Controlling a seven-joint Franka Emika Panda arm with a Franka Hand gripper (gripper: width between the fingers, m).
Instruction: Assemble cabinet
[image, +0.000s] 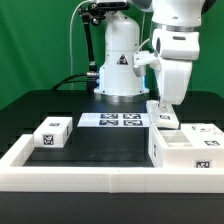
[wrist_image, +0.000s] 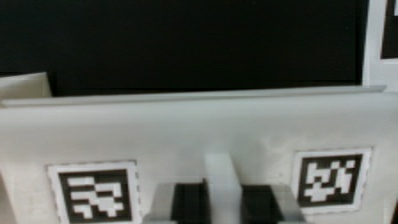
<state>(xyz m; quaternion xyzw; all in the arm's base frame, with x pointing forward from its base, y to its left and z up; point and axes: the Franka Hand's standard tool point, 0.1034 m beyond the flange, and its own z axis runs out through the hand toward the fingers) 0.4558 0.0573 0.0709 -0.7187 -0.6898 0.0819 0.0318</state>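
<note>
Exterior view: the arm (image: 172, 45) reaches down on the exterior view's right. The gripper (image: 163, 103) is low over a small white tagged part (image: 163, 116) just behind the cabinet (image: 166, 150). The fingertips are hidden by the wrist housing and that part, so I can't tell from here whether they're spread or pinching.

The cabinet sits front-right in the exterior view, on the black table (image: 100, 150), just inside the white rail (image: 90, 180). Its open side is up, square compartments are visible, and there's a front tag (image: 203, 163) on its near face. Another white tagged piece (image: 205, 131) is behind it, near the frame edge. A small block (image: 50, 134) is well apart on the exterior view's left. The marker board (image: 112, 121) lies flat in front of the arm's base.

Wrist view: blurred. A white panel (wrist_image: 214, 130) fills the lower half and carries two tags (wrist_image: 98, 192); the black table is beyond it. Two dark fingers (wrist_image: 189, 205) pinch a narrow white strip (wrist_image: 219, 190) between them. I can't tell whether the panel belongs to the cabinet.
</note>
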